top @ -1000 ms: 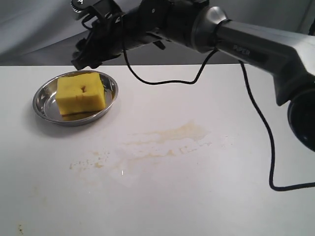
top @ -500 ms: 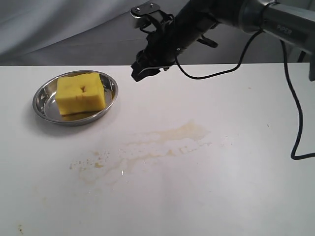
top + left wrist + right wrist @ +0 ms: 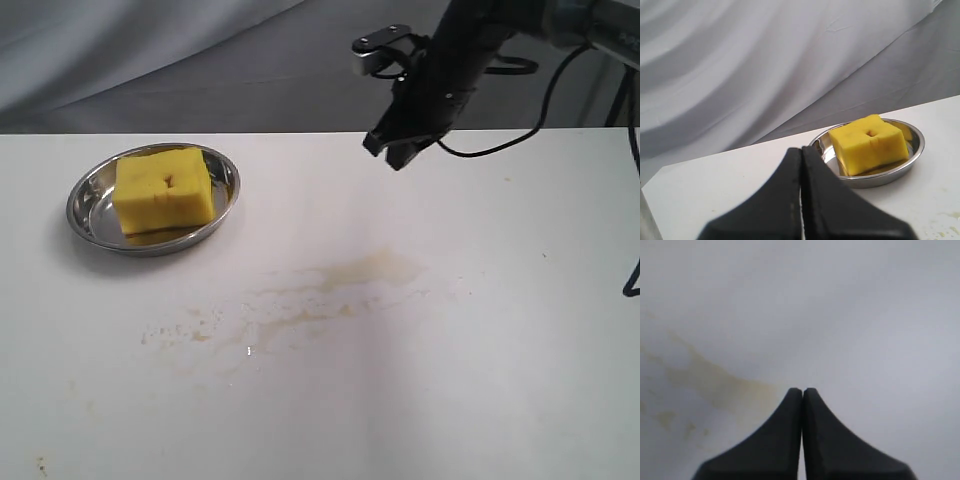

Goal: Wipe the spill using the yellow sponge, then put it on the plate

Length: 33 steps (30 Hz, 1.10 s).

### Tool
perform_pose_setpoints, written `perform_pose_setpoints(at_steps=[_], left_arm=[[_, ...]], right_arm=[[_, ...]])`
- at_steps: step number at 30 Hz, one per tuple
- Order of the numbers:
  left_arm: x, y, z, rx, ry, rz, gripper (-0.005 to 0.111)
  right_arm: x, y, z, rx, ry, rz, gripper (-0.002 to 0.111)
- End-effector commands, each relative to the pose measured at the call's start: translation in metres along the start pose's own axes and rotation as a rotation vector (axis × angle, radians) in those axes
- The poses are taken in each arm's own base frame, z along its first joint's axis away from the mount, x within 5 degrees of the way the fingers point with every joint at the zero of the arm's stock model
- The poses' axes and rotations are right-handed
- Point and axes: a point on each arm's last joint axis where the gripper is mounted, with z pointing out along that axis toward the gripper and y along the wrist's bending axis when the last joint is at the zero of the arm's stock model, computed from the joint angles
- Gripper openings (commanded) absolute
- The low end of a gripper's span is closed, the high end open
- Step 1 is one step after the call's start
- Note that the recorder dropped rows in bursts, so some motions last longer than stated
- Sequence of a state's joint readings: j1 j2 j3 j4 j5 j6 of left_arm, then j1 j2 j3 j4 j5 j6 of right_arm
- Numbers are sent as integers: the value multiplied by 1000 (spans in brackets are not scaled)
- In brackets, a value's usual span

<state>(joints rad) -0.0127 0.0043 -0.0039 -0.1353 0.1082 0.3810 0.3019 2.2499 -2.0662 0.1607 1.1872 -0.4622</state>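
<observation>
yellow sponge [image 3: 163,190]: I count one, in the plate [image 3: 90,218].
plate: one.
spill [image 3: 345,285]: one smeared patch, well apart from the plate.
my grippers: two, left gripper [image 3: 801,149] and right gripper [image 3: 802,390].

The yellow sponge [image 3: 163,190] covers most of the bottom of the plate [image 3: 84,216], so nothing under it shows. The right arm [image 3: 465,40] runs off the exterior view's top right corner. The right wrist view is pretty blurry: the spill [image 3: 710,382] is just soft smears cut by the edge, and the right claw [image 3: 802,391] has its base chopped off too.
</observation>
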Motion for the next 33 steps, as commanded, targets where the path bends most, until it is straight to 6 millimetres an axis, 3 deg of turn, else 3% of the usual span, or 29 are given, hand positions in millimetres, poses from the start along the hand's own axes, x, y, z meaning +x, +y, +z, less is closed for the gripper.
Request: perform_pose_setpoints(at_steps=[1,9,13,15,16,20,23,28,30,33], left_arm=[[0,0,0,1,-8,-7,0],[0,0,0,1,-8,-7,0],[0,0,0,1,-8,-7,0],[0,0,0,1,-8,-7,0],[0,0,0,1,-8,-7,0],[0,0,0,1,-8,-7,0],[0,0,0,1,-8,-7,0],[0,0,0,1,-8,-7,0],[0,0,0,1,-8,-7,0],[0,0,0,1,-8,-7,0]], right_arm=[[23,-44,-18,165,74,153,0],[72,-96,-32,202,121,360,0],[94,-113,-55,271,19,420,0],[106,-117,-68,307,-46,443,0],[120,-118,-81,355,-116,453,0],[166,-105,-103,516,-326,421,0],[189,-91,-92,584,-478,441,0],[231,-66,-42,615,-554,489,0],[241,-52,-28,587,-578,521,0],[237,-23,-13,503,-646,410,0]])
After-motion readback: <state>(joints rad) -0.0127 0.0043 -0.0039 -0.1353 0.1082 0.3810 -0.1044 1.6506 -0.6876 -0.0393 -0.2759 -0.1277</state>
